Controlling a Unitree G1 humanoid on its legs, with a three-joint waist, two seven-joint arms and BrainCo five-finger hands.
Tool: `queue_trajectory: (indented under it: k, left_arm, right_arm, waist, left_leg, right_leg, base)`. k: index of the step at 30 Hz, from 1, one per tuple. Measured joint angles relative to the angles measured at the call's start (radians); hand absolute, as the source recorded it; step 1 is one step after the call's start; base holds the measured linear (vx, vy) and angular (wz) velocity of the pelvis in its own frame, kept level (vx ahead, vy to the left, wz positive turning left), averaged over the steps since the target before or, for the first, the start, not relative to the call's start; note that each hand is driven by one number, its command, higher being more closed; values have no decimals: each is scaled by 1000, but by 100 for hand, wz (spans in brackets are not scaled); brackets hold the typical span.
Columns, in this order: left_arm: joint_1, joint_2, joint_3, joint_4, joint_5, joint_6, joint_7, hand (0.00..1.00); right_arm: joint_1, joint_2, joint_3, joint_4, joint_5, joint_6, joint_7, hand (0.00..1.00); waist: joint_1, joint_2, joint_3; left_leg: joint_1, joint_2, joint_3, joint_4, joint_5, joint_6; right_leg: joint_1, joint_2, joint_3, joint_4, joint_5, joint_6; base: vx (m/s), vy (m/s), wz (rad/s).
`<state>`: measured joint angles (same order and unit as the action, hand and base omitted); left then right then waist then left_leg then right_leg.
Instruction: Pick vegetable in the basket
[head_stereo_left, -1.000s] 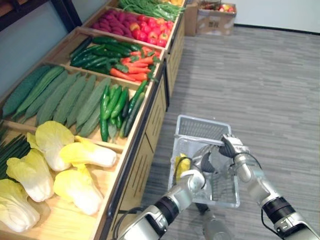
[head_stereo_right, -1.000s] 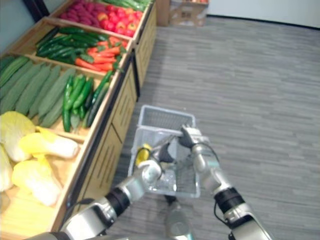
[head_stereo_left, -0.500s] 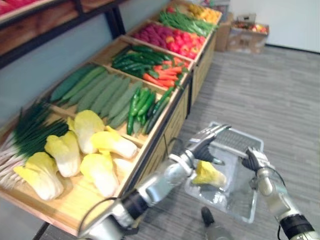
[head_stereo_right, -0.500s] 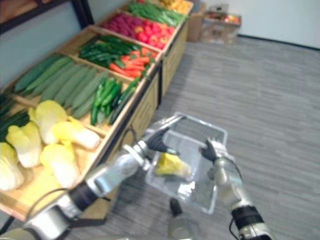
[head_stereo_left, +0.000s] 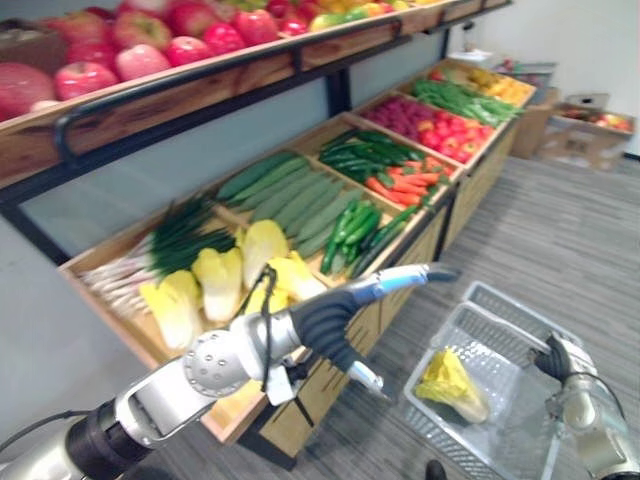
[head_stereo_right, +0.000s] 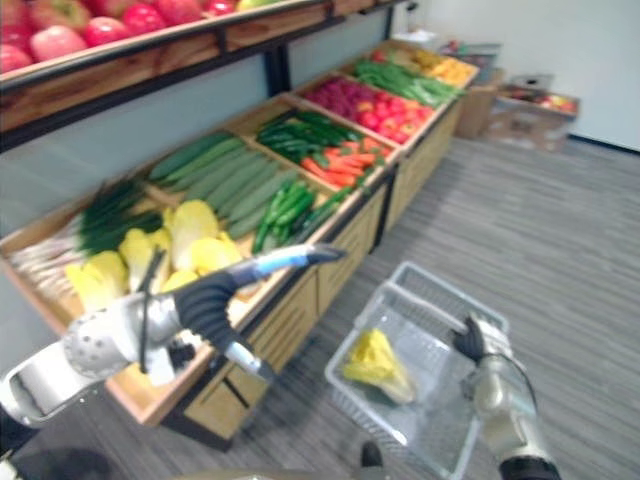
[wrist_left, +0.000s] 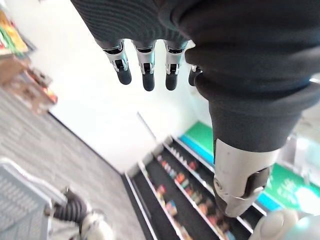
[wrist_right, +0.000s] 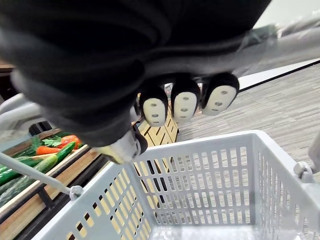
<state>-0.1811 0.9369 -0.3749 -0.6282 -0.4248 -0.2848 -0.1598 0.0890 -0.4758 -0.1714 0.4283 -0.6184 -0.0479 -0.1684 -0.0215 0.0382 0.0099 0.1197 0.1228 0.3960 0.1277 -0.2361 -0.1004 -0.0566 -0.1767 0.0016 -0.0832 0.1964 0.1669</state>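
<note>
The left robot hand (head_stereo_left: 328, 318) reaches out flat in the left eye view, with fingers straight, thumb spread and nothing in its grasp. It is in the air in front of the wooden display stand (head_stereo_left: 295, 415), left of the grey basket (head_stereo_left: 497, 306) and apart from it. A yellow-green cabbage (head_stereo_left: 450, 384) lies on the bottom of the basket, on the side nearer the stand. The right robot hand (head_stereo_left: 563, 368) sits at the basket's right side. On the stand, pale cabbages (head_stereo_left: 222, 283) lie beside green onions (head_stereo_left: 178, 232). Further along are long cucumbers (head_stereo_left: 290, 195), green peppers (head_stereo_left: 350, 218) and carrots (head_stereo_left: 402, 186). Apples (head_stereo_left: 130, 38) line the upper shelf (head_stereo_left: 200, 85).

The right eye view gives the same layout. The basket is over a grey striped floor (head_stereo_right: 560, 230), the cabbage is alone in it, and a cardboard box (head_stereo_right: 530, 115) stands far back by the wall.

In the left wrist view the fingers (wrist_left: 145, 67) stand straight in a row with the thumb apart from them and nothing between. Past them are a white wall, a corner of the basket and the other arm's dark cover beside it.

In the right wrist view the fingertips (wrist_right: 185, 106) are curled in, clenched round the basket's grey handle (wrist_right: 287, 42). The basket's slotted walls hang just beneath, and carrots and cucumbers on the stand show beyond its rim.
</note>
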Motion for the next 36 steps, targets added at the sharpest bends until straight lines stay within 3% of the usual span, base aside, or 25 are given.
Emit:
queue_trajectory:
  k: [3,4,5,6,7,9,10,11,12,14,17,23,26,30,34,36]
  left_arm:
    - [181,-134,236,23,13,-4,56,0]
    - [251,-239,324,75,16,-12,97,0]
    - [294,-324,376,125,32,-11,135,0]
    - [341,-450,447,204,63,4,178,0]
    - [377,-566,516,275,145,31,246,0]
    - [417,-684,591,345,318,82,349,0]
    - [450,-746,633,393,438,114,411,0]
    - [474,-781,667,453,537,142,448,0]
    - [488,-796,689,498,597,164,467,0]
    - [487,-823,753,638,731,194,516,0]
    - [466,-822,796,789,825,221,576,0]
    - [433,-812,936,1208,878,286,677,0]
    - [443,-803,940,1389,878,302,676,0]
    - [452,-799,923,1594,898,330,620,0]
    - [451,-792,881,1641,908,337,534,0]
    - [449,-786,803,1643,908,328,498,0]
  right_arm:
    - [17,37,-105,81,-1,4,-6,100]
    - [27,63,-154,131,0,9,-24,100]
    - [36,81,-181,166,2,18,-36,100]
    - [44,108,-217,214,8,27,-43,100]
    - [52,132,-238,259,10,35,-56,100]
    - [60,157,-260,311,11,39,-70,100]
    - [66,171,-265,346,12,39,-74,100]
    - [68,183,-278,371,12,39,-76,100]
    - [72,186,-280,378,12,39,-77,100]
    - [85,187,-289,381,13,35,-86,100]
    - [95,187,-289,388,34,30,-109,100]
    - [105,204,-289,437,70,15,-150,100]
    - [102,207,-288,456,90,12,-155,100]
    - [88,206,-274,491,112,-5,-160,100]
    - [86,199,-249,491,117,-13,-160,100]
    - [80,197,-232,491,117,-14,-160,100]
  waist:
    - [2,-14,-6]
    - [7,-9,-23]
    - [16,-24,-23]
    - [33,-14,-29]
    - [45,-28,-23]
    - [54,-25,-25]
    - [53,-41,-21]
    - [55,-34,-26]
    - [55,-45,-20]
    - [53,-44,-21]
    - [50,-45,-21]
    - [37,-61,-27]
    - [29,-66,-28]
    - [22,-73,-28]
    - [17,-76,-27]
    - [4,-76,-27]
  left_leg:
    - [-37,-16,-81,-1,16,12]
    - [-54,-27,-116,-2,24,13]
    - [-67,-31,-140,-2,28,17]
    - [-76,-35,-166,-3,35,18]
    - [-89,-38,-192,-4,44,20]
    - [-108,-43,-222,-7,56,18]
    - [-115,-46,-247,-16,69,18]
    - [-119,-43,-267,-24,80,14]
    - [-122,-40,-276,-32,87,13]
    - [-120,-37,-295,-55,104,10]
    - [-120,-34,-304,-70,117,8]
    - [-116,-31,-324,-118,145,-1]
    - [-113,-31,-324,-125,151,0]
    - [-95,-28,-305,-127,151,1]
    - [-79,-22,-286,-126,143,-3]
    - [-77,-22,-274,-126,142,-2]
  right_leg:
    - [15,-20,-66,-9,-4,-6]
    - [24,-31,-100,-18,-12,-18]
    - [26,-35,-118,-21,-15,-21]
    - [31,-38,-139,-21,-19,-28]
    - [33,-41,-161,-21,-25,-35]
    - [36,-43,-187,-21,-33,-38]
    - [42,-45,-206,-21,-46,-38]
    - [45,-42,-227,-21,-47,-39]
    - [46,-39,-239,-21,-51,-45]
    - [45,-34,-257,-20,-55,-46]
    - [46,-32,-272,-19,-63,-53]
    - [44,-28,-298,-20,-77,-47]
    - [43,-28,-297,-21,-77,-46]
    - [45,-23,-275,-20,-70,-40]
    - [45,-17,-256,-20,-70,-40]
    - [42,-17,-248,-20,-70,-40]
  base:
    - [-26,-32,72]
    - [-25,-45,80]
    - [-13,-42,76]
    - [-22,-47,65]
    - [-23,-40,58]
    - [-23,-43,57]
    - [-16,-72,67]
    - [-10,-74,58]
    - [-15,-63,34]
    - [-40,-70,19]
    - [-46,-51,12]
    - [-22,-27,12]
    - [0,0,0]
    - [32,-3,-14]
    - [6,-5,-18]
    - [-25,-1,-9]
